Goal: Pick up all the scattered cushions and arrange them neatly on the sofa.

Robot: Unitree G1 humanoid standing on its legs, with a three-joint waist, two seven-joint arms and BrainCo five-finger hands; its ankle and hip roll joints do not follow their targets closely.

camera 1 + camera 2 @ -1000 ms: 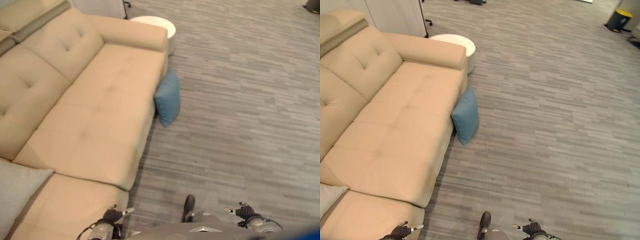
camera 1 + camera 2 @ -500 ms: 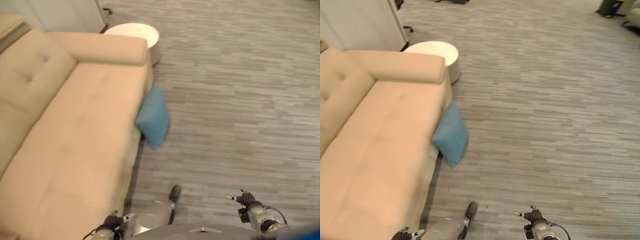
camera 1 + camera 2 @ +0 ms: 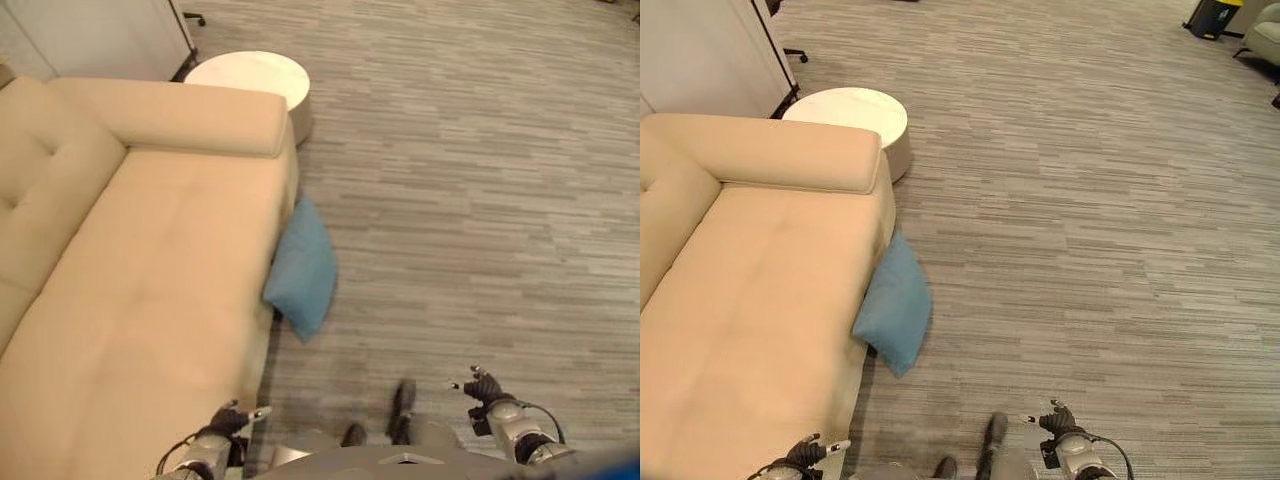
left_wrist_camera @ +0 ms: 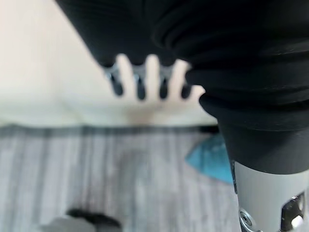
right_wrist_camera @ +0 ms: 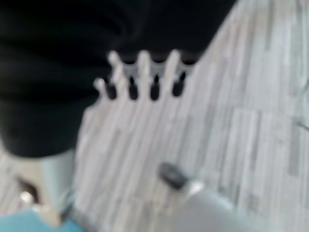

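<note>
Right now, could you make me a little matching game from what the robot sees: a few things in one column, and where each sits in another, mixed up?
Things:
1. blue square fabric cushion
2. round white side table
3. beige upholstered sofa
4. right robot hand

Places:
A. beyond the sofa's armrest
B. on the floor, leaning against the sofa's front
C. low over bare grey floor
D. along the view's left side

Pairs: 1-B, 2-A, 3-D, 4-C

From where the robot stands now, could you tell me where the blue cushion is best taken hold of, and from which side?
I would take the blue cushion by its raised outer edge, coming from the open floor side. It stands on edge, leaning against the front of the sofa, so the sofa blocks the far face. Both the left robot hand and right robot hand look open and empty.
</note>
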